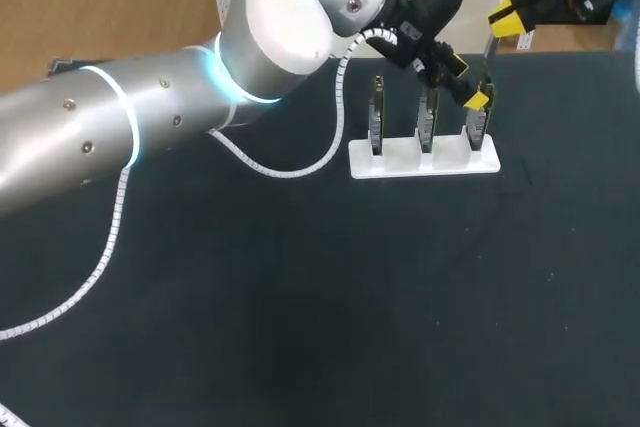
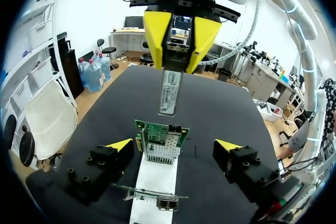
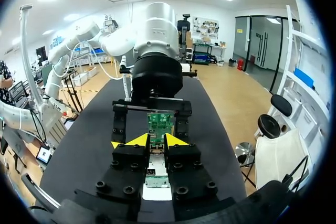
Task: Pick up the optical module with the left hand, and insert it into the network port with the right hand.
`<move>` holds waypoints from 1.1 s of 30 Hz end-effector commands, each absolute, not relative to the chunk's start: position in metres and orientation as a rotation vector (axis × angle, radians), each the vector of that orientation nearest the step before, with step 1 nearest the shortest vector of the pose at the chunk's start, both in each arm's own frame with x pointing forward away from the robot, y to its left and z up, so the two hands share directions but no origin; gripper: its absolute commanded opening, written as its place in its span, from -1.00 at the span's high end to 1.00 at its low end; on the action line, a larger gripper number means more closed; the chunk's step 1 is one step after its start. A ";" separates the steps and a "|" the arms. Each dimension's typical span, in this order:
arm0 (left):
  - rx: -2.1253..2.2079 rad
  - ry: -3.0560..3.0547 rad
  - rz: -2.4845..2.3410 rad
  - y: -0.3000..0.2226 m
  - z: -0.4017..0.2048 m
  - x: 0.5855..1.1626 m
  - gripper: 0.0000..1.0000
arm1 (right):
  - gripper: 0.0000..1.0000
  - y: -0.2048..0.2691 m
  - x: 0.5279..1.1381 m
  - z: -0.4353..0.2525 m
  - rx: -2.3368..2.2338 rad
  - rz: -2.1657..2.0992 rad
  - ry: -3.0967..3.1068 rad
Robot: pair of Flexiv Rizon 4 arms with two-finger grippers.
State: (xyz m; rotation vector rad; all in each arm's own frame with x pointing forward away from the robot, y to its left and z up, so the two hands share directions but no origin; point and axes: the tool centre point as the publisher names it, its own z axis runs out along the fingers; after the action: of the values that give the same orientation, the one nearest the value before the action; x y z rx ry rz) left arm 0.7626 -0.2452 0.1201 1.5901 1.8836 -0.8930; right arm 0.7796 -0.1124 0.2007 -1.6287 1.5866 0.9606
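Now your right gripper (image 2: 178, 51) is clamped on the optical module (image 2: 169, 94) by its upper end, just above the network port (image 2: 160, 153). Its long axis stands upright, free end down. Insertion is in hand: line up, lower straight (left gripper (image 2: 174, 145) spread wide, straddling the card (image 2: 157, 129), holding nothing).

The left arm (image 1: 150, 127) is extending in from the left side, well past the middle, the left hand (image 2: 175, 144) angling downward with both fingers standing wide apart. The right hand (image 3: 157, 140) is hovering close ahead of it and higher, facing it, its yellow-tipped fingers pinching the optical module (image 2: 169, 93) from two sides
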 end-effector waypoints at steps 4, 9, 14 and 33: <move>1.612 1.880 -0.899 -0.247 0.121 0.766 -1.00 | 1.00 -0.112 0.777 0.201 -1.627 0.950 1.592; 1.602 1.889 -0.899 -0.245 0.120 0.767 -1.00 | 1.00 -0.111 0.776 0.201 -1.631 0.949 1.592; 1.606 1.891 -0.898 -0.245 0.120 0.767 -1.00 | 1.00 -0.111 0.776 0.202 -1.634 0.947 1.593; 1.613 1.886 -0.898 -0.245 0.120 0.766 -1.00 | 1.00 -0.114 0.768 0.188 -1.693 0.887 1.635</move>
State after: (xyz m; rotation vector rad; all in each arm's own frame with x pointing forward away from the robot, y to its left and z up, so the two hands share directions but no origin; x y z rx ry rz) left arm 0.7635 -0.2440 0.1199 1.6074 1.8833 -0.8966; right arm 0.7751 -0.1165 0.1888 -1.7006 1.6254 0.9092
